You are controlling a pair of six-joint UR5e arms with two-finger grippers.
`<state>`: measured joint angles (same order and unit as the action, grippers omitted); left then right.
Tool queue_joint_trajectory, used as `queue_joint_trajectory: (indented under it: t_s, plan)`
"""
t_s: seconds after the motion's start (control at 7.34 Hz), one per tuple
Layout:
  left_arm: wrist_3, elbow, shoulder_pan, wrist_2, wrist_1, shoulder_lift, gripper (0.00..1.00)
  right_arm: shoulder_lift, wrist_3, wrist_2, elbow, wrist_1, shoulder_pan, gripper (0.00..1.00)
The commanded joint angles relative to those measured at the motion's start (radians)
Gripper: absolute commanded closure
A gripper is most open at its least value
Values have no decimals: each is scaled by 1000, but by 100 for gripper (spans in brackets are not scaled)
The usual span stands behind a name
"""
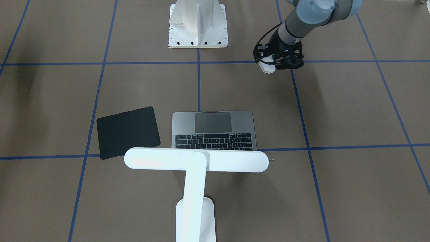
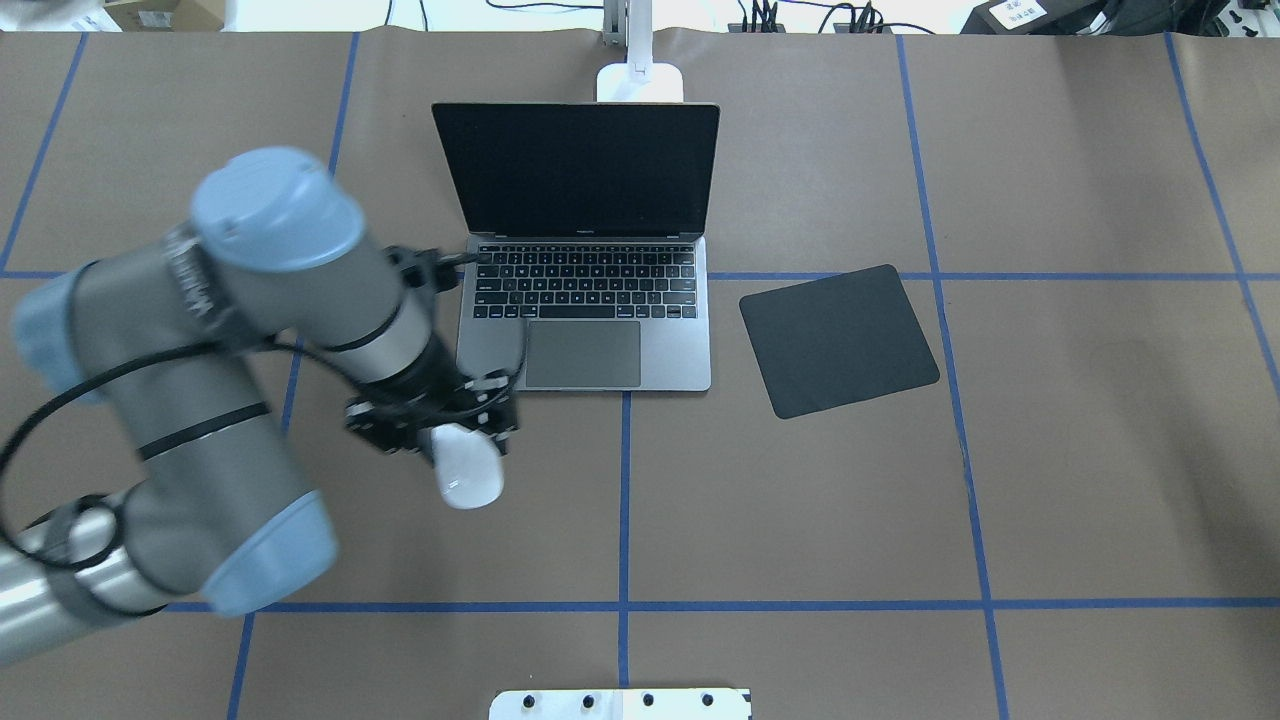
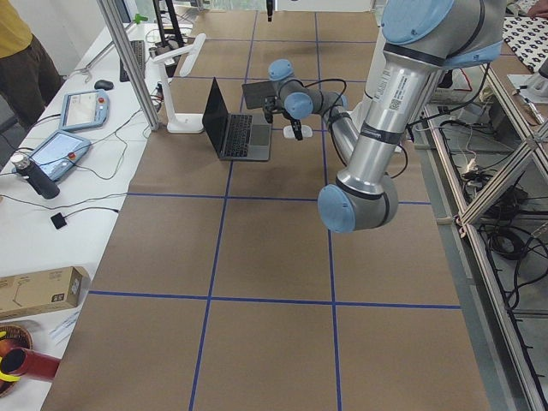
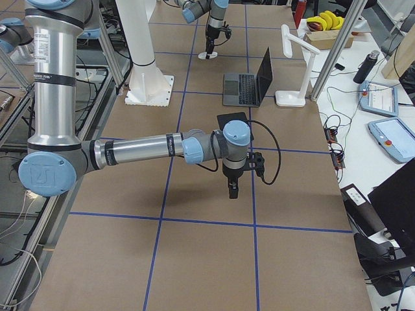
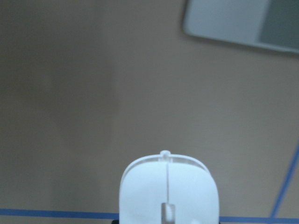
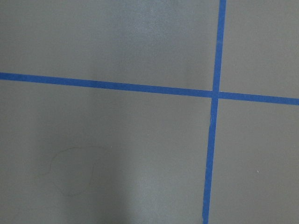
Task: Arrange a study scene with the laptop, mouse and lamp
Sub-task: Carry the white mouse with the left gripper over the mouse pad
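Mouse [image 2: 470,482] was clamped between the fingers of the left gripper [image 2: 468,446], at 7 o'clock from the laptop [image 2: 590,300] and just off its front corner. The hold was on the rear end only, so most of the shell stuck out past the jaws. It was clear of the paper. The laptop stood open with the lamp [image 1: 196,159] at its 12 o'clock. The mouse pad [image 2: 838,340], the likely goal, lay skewed at its 3 o'clock.

The right gripper [image 4: 232,189] hung over bare table, well away. Open or closed could not be told.

Risks:
- The glossy shell and short grip could let the mouse pivot or slip during the swing.
- A low carry toward 3 o'clock could clip the laptop's palm rest.
- A release from height could make the mouse skid off the pad.
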<state>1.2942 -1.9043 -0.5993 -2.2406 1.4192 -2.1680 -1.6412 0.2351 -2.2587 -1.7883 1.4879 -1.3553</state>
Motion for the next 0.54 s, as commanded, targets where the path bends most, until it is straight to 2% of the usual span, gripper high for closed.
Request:
queue_joint_trajectory:
  t_s: [0.0, 0.27, 0.41]
  plan:
    - [10, 275, 1, 41, -32, -305, 87, 1, 1, -1, 1, 0, -1, 0]
    - [14, 562, 4, 55, -20, -523, 87, 3, 1, -1, 0, 2, 1, 0]
    - [42, 682, 9, 62, 25, -596, 86, 3, 1, -1, 1, 3, -1, 0]
